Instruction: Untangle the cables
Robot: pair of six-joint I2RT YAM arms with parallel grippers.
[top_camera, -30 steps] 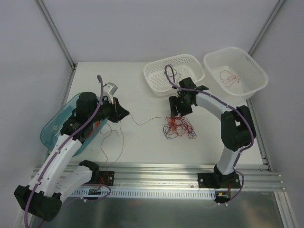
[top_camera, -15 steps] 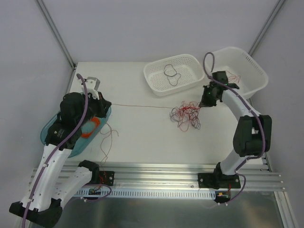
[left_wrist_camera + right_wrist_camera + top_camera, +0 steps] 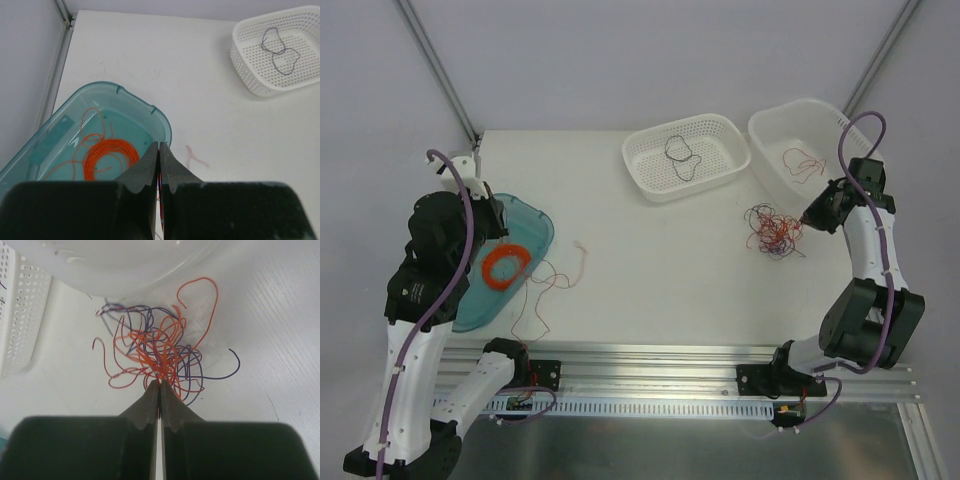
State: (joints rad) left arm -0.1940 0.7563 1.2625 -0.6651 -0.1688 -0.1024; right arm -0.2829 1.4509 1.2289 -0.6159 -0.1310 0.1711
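At the left edge of the white table (image 3: 650, 280) sits a clear teal tray (image 3: 542, 228), and inside it lies a flat orange coil (image 3: 507, 265) with a few thin red loops beside it. Toward the back stands a white perforated basket (image 3: 645, 180) holding one dark wire (image 3: 680, 155) bent into a loose loop. Beside it at the right is a deeper white tub (image 3: 860, 175) with a single red wire (image 3: 802, 160) curled on its floor.

Plain pale grey walls close in the table, with slanted metal posts (image 3: 435, 65) at the back corners and a ribbed metal rail (image 3: 660, 355) along the near edge.

On the bare surface just in front of the tub lies the tangle (image 3: 772, 228) of red and dark cables, well apart from the tray. The right gripper (image 3: 160, 383) has its fingers pressed together on strands at the tangle's right side. The left gripper (image 3: 159, 146) hangs over the tray's back end, fingers also pressed together, a thin red thread showing in the slit between them. A loose red strand (image 3: 542, 290) trails from the tray across the table, its pale end (image 3: 582, 248) lying between tray and basket.
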